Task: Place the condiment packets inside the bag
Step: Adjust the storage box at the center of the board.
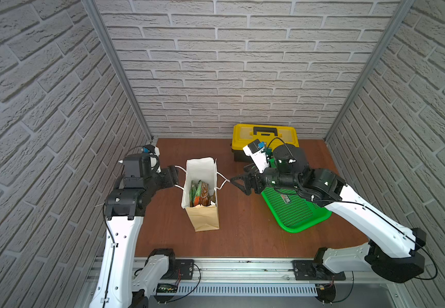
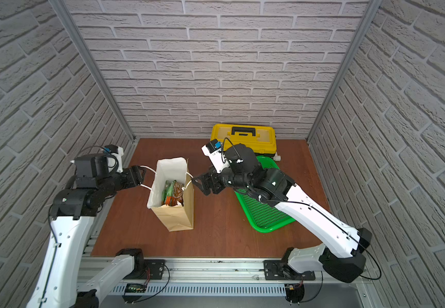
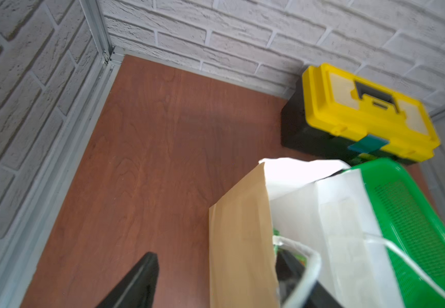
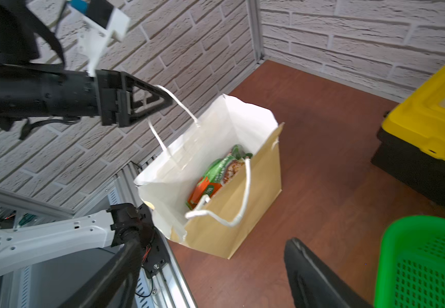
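Note:
The bag [image 1: 205,218] stands upright mid-table, tan outside and white inside, its mouth open. The condiment packets [image 1: 201,193], green with one red-orange, stand inside it, as the right wrist view shows [image 4: 216,176]. My left gripper [image 1: 174,176] is open at the bag's left side, and the left cord handle [image 4: 173,98] loops over one finger [image 3: 290,266]. My right gripper [image 1: 238,184] is open just right of the bag, its tips close to the right cord handle [image 1: 222,181] and holding nothing. Both top views show this [image 2: 200,184].
A yellow toolbox [image 1: 264,133] with a black handle stands against the back wall. A green perforated basket [image 1: 293,213] lies under my right arm, right of the bag. Brick-pattern walls close in three sides of the brown table [image 1: 242,240].

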You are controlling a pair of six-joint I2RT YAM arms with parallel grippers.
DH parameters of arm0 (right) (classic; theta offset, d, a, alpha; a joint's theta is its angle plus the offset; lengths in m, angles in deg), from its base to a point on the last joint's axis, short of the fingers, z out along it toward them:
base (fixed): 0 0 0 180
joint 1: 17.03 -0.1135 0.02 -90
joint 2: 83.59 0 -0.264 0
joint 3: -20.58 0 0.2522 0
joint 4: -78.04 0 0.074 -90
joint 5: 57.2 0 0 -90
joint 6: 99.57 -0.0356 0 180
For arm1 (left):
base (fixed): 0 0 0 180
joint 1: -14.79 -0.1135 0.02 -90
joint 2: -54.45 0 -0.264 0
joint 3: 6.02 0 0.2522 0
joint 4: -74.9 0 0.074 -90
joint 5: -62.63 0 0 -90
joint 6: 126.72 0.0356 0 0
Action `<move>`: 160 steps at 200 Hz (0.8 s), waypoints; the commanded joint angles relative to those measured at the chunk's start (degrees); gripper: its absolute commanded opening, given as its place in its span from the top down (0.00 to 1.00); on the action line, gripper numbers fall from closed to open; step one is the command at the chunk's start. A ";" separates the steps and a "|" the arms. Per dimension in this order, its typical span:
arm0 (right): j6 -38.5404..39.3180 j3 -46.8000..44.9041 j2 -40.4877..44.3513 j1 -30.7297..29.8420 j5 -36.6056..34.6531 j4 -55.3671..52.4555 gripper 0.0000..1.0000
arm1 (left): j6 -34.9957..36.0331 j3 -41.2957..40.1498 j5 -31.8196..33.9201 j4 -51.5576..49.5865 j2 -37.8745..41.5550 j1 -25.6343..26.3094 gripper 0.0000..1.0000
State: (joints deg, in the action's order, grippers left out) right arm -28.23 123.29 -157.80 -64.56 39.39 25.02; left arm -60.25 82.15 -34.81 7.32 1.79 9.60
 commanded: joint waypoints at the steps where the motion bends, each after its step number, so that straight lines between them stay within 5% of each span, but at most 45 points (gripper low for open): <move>1: -0.09 -4.79 3.59 3.05 -3.70 -1.70 0.12 | 0.10 2.85 1.78 -1.04 3.00 -0.39 0.08; 9: -0.37 -6.65 4.95 4.45 -3.69 -1.92 0.12 | -0.09 3.23 3.05 -1.63 3.88 -0.35 0.02; 58: -2.16 -19.57 12.84 15.13 -1.66 -2.21 0.11 | -4.54 -2.20 17.03 -0.86 15.06 -0.43 0.02; 160: -4.52 -42.87 10.47 23.45 4.03 6.95 0.13 | -15.89 -23.04 24.05 1.25 27.08 -0.35 0.03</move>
State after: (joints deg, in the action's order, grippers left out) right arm -31.81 83.92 -144.80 -41.48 41.24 25.61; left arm -72.97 61.25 -13.08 5.77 27.34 9.58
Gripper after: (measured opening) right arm 0.866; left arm 0.971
